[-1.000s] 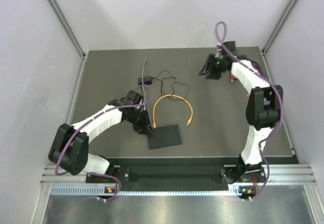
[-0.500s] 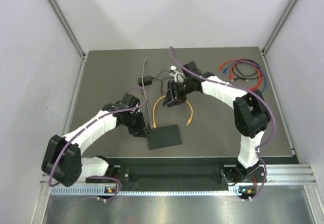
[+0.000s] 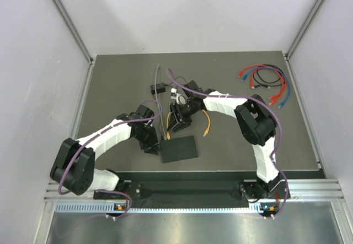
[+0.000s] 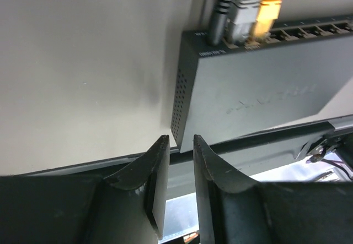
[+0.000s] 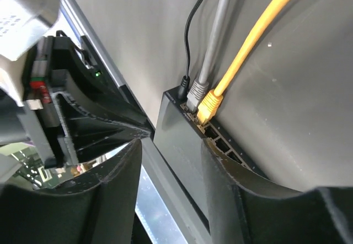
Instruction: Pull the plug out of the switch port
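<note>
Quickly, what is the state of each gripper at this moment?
Left gripper: narrowly open, holding nothing, tips at the corner of the switch.
Right gripper: open, holding nothing.

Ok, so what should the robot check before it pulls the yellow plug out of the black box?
1. Is the yellow plug in the switch? Ok, it sits in its socket.
2. Is the right gripper open? Ok, its jaws are wide apart and hold nothing.
3. Is the right gripper around the yellow plug? Not ok, the plug lies beyond its fingertips.
4. Is the left gripper steadying the switch? Cannot tell: its tips are at the switch's corner, but contact is unclear.
5. Is there room beside the yellow plug? Not ok, the grey plug sits right against it.
</note>
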You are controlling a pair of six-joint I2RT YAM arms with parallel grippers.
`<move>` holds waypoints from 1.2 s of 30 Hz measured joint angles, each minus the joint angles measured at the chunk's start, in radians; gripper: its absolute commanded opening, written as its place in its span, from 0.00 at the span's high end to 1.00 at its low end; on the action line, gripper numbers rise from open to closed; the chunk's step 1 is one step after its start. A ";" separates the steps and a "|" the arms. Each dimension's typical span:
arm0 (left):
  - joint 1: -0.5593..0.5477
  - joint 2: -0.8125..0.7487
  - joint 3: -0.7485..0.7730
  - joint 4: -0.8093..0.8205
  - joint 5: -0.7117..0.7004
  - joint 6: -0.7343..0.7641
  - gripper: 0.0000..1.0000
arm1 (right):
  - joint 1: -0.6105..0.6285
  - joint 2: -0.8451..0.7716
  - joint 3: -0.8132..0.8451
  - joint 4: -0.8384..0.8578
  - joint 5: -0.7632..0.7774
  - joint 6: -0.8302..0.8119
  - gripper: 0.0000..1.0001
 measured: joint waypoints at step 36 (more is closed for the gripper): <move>0.010 0.103 0.003 0.043 0.069 0.008 0.70 | -0.001 0.167 0.008 0.102 -0.130 -0.041 0.70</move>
